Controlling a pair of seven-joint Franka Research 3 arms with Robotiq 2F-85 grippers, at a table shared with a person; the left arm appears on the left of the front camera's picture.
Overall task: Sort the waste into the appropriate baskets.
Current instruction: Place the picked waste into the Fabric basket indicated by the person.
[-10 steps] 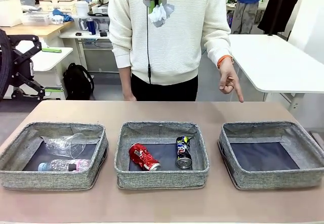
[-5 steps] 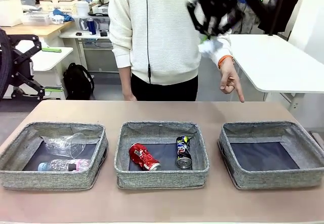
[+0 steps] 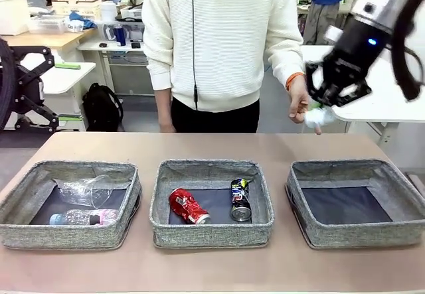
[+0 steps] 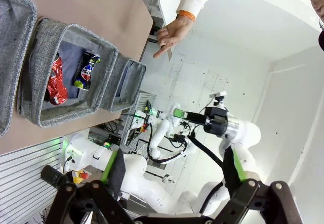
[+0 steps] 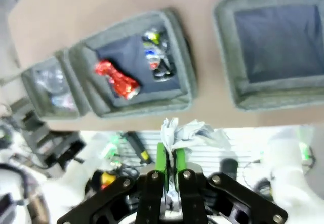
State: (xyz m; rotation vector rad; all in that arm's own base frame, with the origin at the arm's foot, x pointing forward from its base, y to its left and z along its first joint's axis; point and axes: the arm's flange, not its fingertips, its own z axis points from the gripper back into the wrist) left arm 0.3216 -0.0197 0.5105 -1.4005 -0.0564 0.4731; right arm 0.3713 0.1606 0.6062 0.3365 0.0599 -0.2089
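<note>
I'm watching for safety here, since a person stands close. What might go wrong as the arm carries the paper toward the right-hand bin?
1. The right gripper hangs well short of the person's pointing hand, but a wide swing could strike it.
2. The crumpled paper wad is pinched at one edge only, so it may slip out early.
3. It is not yet over the right basket; dropped now, it would likely land on the table.

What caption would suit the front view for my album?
Right gripper carries a crumpled white paper wad toward the right basket, across from a person's pointing hand.
</note>
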